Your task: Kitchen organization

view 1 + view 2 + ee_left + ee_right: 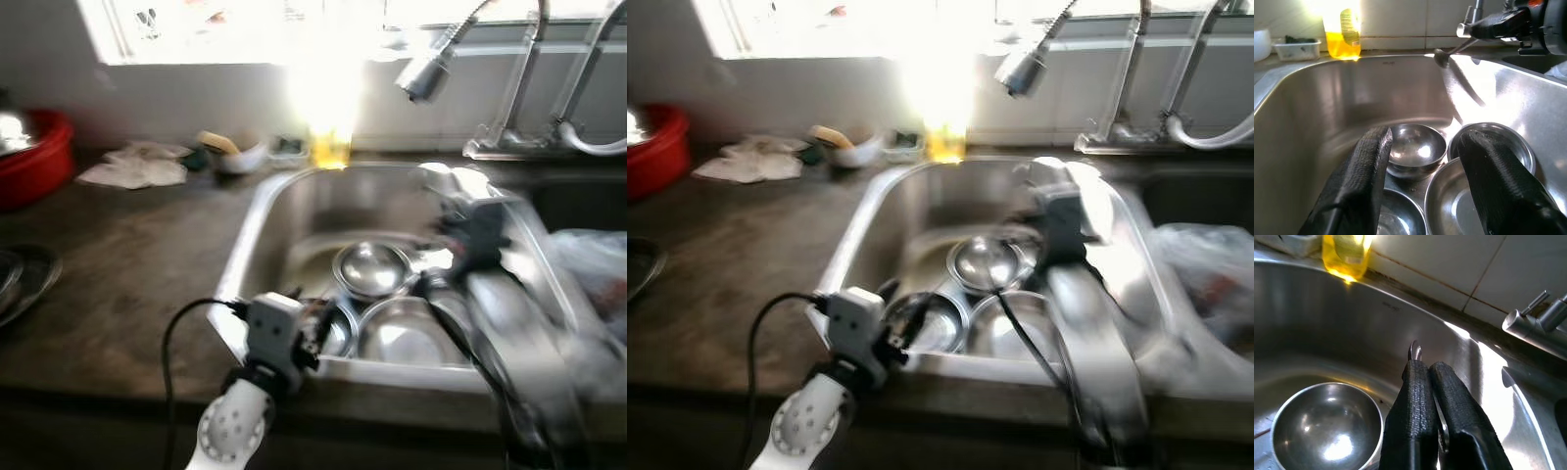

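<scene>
Nearest my camera, the left gripper (1422,183) hangs spread wide over the near edge of the rectangular stainless steel sink (284,206). I count several round steel bowls (371,269) clustered on the basin floor. My right gripper (1431,382), over the basin's right side, is clamped on a thin metal spoon (1415,350). Smallest, a yellow liquid bottle (1342,29) stands behind the sink

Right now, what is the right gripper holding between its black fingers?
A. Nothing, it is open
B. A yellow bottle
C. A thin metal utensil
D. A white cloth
C: in the right wrist view the right gripper is shut on a thin metal utensil, whose tip pokes out above the fingers, over the sink.
</scene>
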